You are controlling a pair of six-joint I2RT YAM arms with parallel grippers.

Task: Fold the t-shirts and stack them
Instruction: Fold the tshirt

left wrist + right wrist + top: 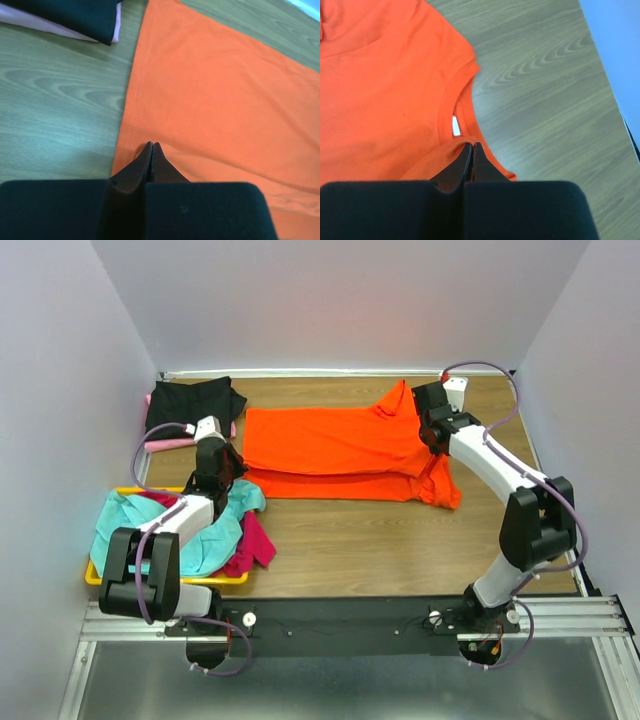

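The wooden table carried an orange t-shirt spread lengthwise across its far middle. A pale pink t-shirt lay in the far left corner beneath a black one, and a yellow tray sat at the near left edge.

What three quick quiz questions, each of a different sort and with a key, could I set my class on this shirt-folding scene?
1. True or false: the black shirt lies in the yellow tray.
2. Multiple choice: which part of the orange shirt does the right end effector pinch? A) a sleeve B) the collar C) the bottom hem
3. Short answer: what colour is the shirt under the black one?

Key
1. False: it lies on the table at the far left, outside the tray.
2. B
3. Pink: the pink shirt peeks out beneath it.
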